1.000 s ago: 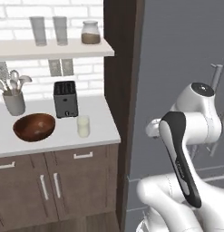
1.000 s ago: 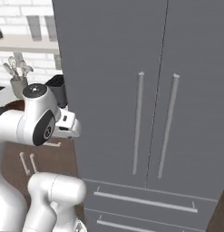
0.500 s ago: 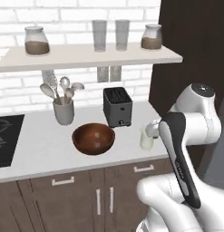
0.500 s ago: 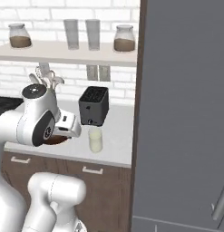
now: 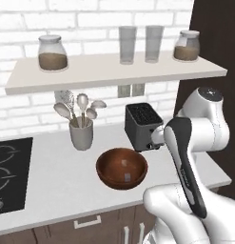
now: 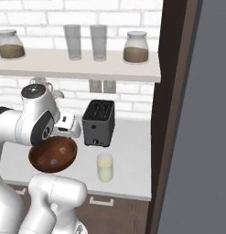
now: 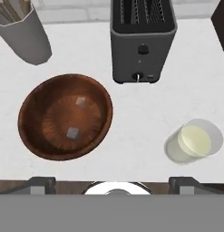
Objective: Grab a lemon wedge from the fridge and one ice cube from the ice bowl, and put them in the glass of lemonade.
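Since half a second before, the base had driven on left: the fridge [image 6: 201, 137] had slid to the right edge of my right base view and the worktop [image 7: 140, 108] was centred. From the hand camera I looked straight down on the ice bowl [image 7: 65, 117] holding two small cubes, the glass of lemonade [image 7: 193, 141] well to its right, and the black toaster [image 7: 141, 38] behind. Claw state: open and empty.

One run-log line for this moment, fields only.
stage: at counter, in front of ice bowl | ice cubes: two in bowl | glass of lemonade: right of bowl, before toaster | gripper: open and empty | lemon wedge: unseen
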